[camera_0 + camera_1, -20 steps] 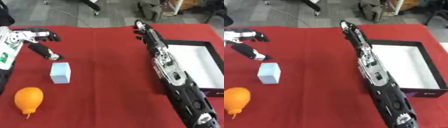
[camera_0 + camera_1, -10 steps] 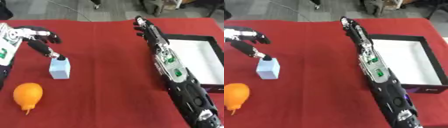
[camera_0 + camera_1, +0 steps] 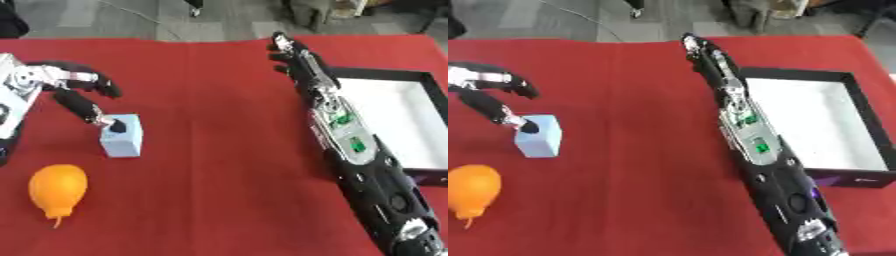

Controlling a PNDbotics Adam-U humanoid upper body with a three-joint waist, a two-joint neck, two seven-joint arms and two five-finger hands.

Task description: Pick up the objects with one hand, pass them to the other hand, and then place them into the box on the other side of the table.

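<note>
A pale blue block (image 3: 122,136) stands on the red tablecloth at the left. My left hand (image 3: 77,92) hovers over it with fingers spread, its thumb tip touching the block's top; the hand is open. An orange, pear-shaped fruit (image 3: 58,186) lies nearer me, below the block. My right arm stretches across the middle of the table, and its hand (image 3: 286,52) is held out flat and open near the far edge. The black box with a white floor (image 3: 814,122) sits at the right, beside that arm.
The red cloth (image 3: 210,165) covers the whole table. Beyond its far edge is grey floor with chair legs (image 3: 194,6) and a cable. The box's near corner (image 3: 859,179) lies close to my right forearm.
My left hand has come down and slightly nearer me onto the blue block, its thumb now touching the top. The camera has tilted; the right arm looks unmoved.
</note>
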